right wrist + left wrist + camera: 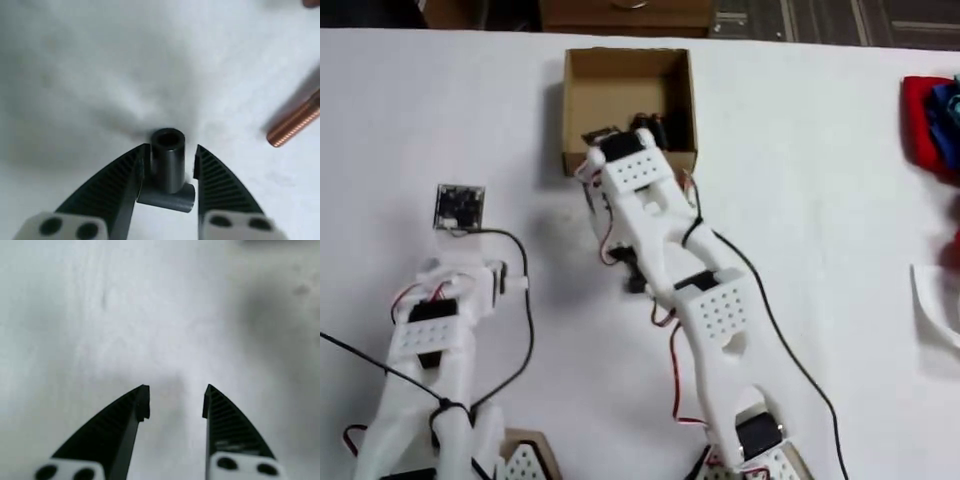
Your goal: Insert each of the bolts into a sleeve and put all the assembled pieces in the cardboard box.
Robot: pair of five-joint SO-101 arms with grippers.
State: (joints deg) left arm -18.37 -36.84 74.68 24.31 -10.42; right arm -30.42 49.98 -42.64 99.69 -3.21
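Observation:
My right gripper (170, 162) stands open around an upright black sleeve (168, 159); one finger touches it and a thin gap shows at the other. A second black sleeve (170, 197) lies flat just behind it between the fingers. A copper bolt (295, 124) lies on the white table off to the side. In the high view the right arm (638, 185) stretches to the front left corner of the cardboard box (582, 95), which holds dark pieces (648, 125). My left gripper (175, 402) is open over bare table, its arm (445, 300) at the left.
Red and blue things (935, 110) lie at the table's right edge, with a white curved object (932, 305) below them. Cables (528, 320) run from both arms across the near table.

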